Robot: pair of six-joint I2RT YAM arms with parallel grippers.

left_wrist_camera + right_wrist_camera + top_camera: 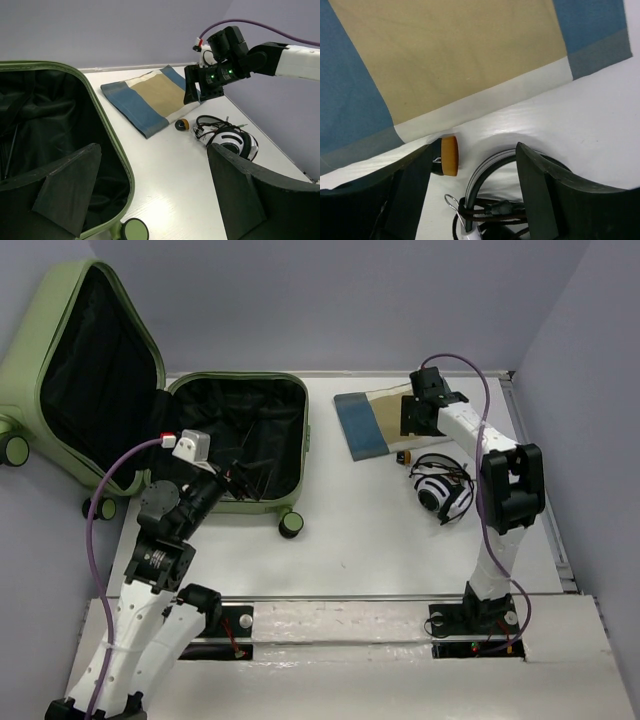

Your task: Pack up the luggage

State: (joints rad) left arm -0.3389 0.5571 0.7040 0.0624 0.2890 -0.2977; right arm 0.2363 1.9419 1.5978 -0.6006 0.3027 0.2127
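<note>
Hovering above the folded blue-and-tan cloth point(365, 420), the right gripper point(420, 412) has its jaws spread and grasps nothing. Its wrist view shows the fingers point(410, 195) apart over the cloth's near edge, with a small orange-capped disc point(449, 156) and the headphones point(485, 176) just below.

The luggage point(230, 410) lies open on the bench point(380, 550), lid propped up on its far-left side and black-lined tray facing up. The cloth sits off the luggage's right rim, apart from it, and the headphones lie farther from the luggage than the cloth does. The left gripper point(238, 476), likewise released and carrying nothing, hangs over the tray's near right corner.

By the look of it, the step in hand is taking up the small orange-capped disc. It should go best by lowering squarely over the disc and closing the fingers on it while keeping clear of the cloth and headphones. The disc can then be carried just above the luggage's rim, so it doesn't snag there.
</note>
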